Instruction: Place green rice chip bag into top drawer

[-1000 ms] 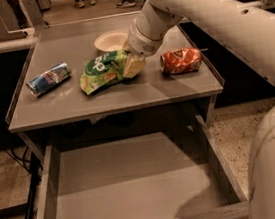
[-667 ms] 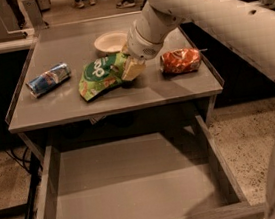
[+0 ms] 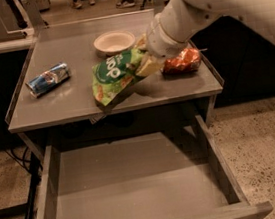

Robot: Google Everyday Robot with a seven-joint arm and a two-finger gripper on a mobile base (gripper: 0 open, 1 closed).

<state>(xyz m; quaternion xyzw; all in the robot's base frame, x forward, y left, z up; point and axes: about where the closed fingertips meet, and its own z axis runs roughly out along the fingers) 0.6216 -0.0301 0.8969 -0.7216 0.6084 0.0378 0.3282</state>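
Green rice chip bag (image 3: 115, 74) clamped in gripper (image 3: 145, 63) above table (image 3: 71, 101)

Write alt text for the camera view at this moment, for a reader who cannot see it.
The robot's pincer, over the grey table, grips the green rice chip bag by one edge, and the top drawer stands pulled open below. A white bowl, a blue can and an orange crushed can sit on the table.

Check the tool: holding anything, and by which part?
The tool, over the table, grips the green chip bag by its upper right edge.
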